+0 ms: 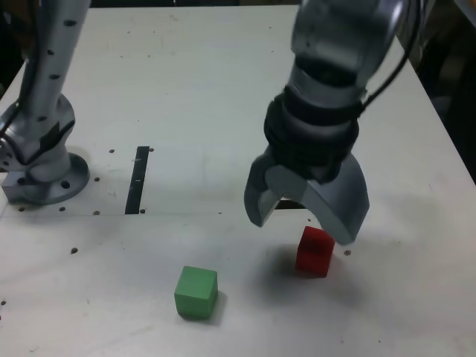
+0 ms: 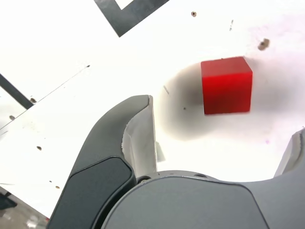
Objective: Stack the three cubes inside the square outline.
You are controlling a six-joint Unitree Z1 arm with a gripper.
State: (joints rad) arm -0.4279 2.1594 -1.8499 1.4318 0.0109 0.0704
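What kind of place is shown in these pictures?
Probably a robotics lab test bench. A white table with small holes carries the bolted-down arm base, black tape marks such as the strip, and plain colored cubes, one red under the open pincer and one green off to the side.

A white table point(image 1: 186, 82), pocked with small dark holes and scuffs, fills the scene. A narrow straight black strip point(image 1: 138, 180) lies flat on it, towards the exterior view's left.
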